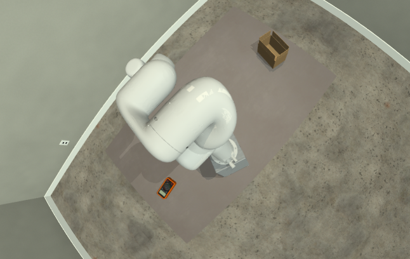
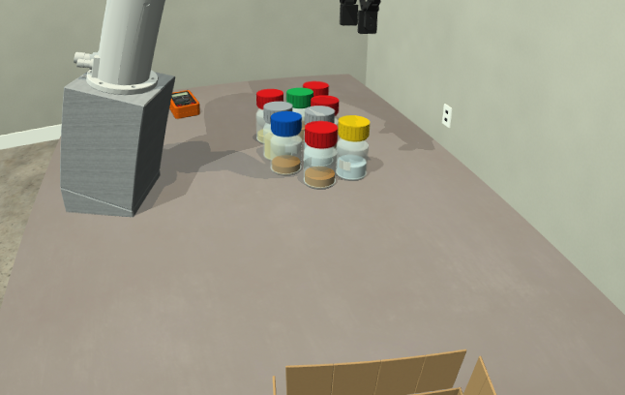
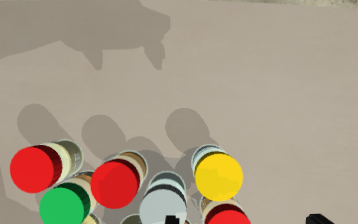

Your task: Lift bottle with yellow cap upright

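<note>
The yellow-cap bottle (image 2: 353,147) sits at the outer corner of the cluster, on the wall side of the table (image 2: 305,274), upright. It's touching or nearly touching the red-cap bottle (image 2: 320,154) next to it, w/ a grey-cap one (image 2: 319,114) right behind. The side toward the wall is free, so that's your way in.

Handling guess: clear rigid jar, prob glass or hard plastic, only a bit of pale stuff at the bottom, so fairly light but smooth and slippery. The ribbed cap looks like the best bite imo, or the neck just under it. Keep it vertical.

The end effector (image 2: 359,16) hangs high above the cluster, fingers spread wide and holding nothing. In the wrist view only the tips of its fingers show at the bottom edge, w/ the yellow cap (image 3: 218,177) up and left of them, so you're not centred yet.

Other stuff: multimeter (image 2: 184,103) by the arm's pedestal (image 2: 104,147), cardboard box (image 2: 378,375) well away.
</note>
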Action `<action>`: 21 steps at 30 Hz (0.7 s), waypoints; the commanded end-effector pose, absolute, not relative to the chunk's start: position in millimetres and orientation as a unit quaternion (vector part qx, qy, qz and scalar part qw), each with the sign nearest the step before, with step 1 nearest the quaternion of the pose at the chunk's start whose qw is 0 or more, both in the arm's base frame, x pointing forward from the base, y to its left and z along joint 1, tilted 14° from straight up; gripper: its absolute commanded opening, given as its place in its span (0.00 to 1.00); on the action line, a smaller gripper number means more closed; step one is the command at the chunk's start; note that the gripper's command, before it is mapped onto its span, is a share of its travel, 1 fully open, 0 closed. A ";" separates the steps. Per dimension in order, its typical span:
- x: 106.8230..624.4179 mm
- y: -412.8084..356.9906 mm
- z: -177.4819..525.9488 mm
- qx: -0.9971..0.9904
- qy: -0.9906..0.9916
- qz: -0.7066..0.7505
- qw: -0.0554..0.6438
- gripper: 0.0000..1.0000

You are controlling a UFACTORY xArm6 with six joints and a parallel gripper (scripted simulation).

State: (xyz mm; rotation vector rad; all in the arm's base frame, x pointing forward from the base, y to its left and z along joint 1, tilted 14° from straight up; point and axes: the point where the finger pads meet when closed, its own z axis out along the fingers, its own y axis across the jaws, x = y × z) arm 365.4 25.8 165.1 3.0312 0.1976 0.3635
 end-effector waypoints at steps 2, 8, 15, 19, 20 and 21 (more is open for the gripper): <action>391.5 17.4 156.7 0.990 0.052 0.122 0.039 0.79; 391.5 17.4 156.7 0.990 0.052 0.122 0.039 0.79; 405.5 11.6 118.2 0.990 0.050 0.123 0.046 0.79; 412.4 9.2 101.7 0.990 0.049 0.124 0.049 0.79; 412.4 9.2 101.7 0.990 0.049 0.124 0.049 0.79; 412.4 9.2 101.7 0.990 0.049 0.124 0.049 0.79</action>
